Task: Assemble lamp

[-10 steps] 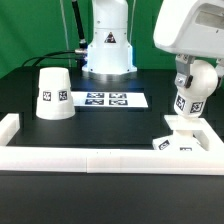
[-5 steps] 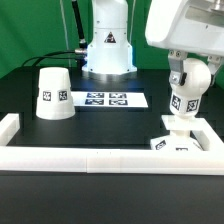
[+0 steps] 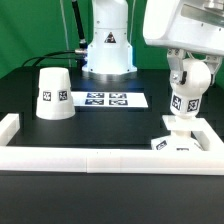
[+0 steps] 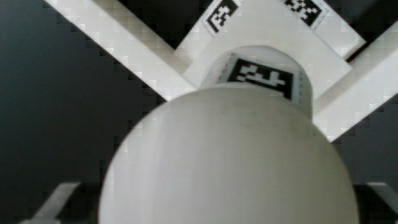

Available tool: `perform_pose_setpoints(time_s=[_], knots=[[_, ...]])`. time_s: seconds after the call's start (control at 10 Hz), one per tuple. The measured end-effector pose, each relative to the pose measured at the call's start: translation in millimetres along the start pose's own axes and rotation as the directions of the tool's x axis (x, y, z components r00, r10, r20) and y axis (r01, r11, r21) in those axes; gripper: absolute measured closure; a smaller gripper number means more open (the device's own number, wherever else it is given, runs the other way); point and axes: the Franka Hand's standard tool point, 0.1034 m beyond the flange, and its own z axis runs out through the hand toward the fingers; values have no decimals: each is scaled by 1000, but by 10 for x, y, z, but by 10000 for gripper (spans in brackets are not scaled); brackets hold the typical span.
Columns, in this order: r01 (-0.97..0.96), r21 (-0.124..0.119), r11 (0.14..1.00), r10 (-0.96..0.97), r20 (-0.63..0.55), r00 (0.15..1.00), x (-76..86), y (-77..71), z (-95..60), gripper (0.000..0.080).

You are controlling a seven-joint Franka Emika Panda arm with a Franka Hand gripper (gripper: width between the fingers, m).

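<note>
My gripper (image 3: 189, 72) is shut on the white ball-shaped bulb (image 3: 186, 92) and holds it upright, neck down, at the exterior view's right. The neck's foot is right over the small flat square base (image 3: 171, 143), which lies in the corner of the rails; I cannot tell if they touch. In the wrist view the bulb (image 4: 222, 150) fills most of the picture, my gripper (image 4: 222, 208) straddles it with light grey fingers (image 4: 50, 203) at the edges, and the base (image 4: 267, 12) shows beyond it. The tapered shade (image 3: 52, 93) stands mouth down at the exterior view's left.
The marker board (image 3: 108, 99) lies at mid table in front of the robot's pedestal (image 3: 108, 52). Long white border rails run along the front (image 3: 100, 158), the left (image 3: 9, 126) and the right (image 3: 206, 134).
My gripper with the bulb has shifted slightly toward the exterior view's left. The base has also shifted slightly left; the shade has not moved.
</note>
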Motion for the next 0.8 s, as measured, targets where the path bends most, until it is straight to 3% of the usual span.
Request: perform_pose_setpoints(time_s=[0.4,0.8], knots=[[-46,0,999,46,0,999,1,-2,0,222],[-318,6,948,318,-12,948,4,19,-1,222]])
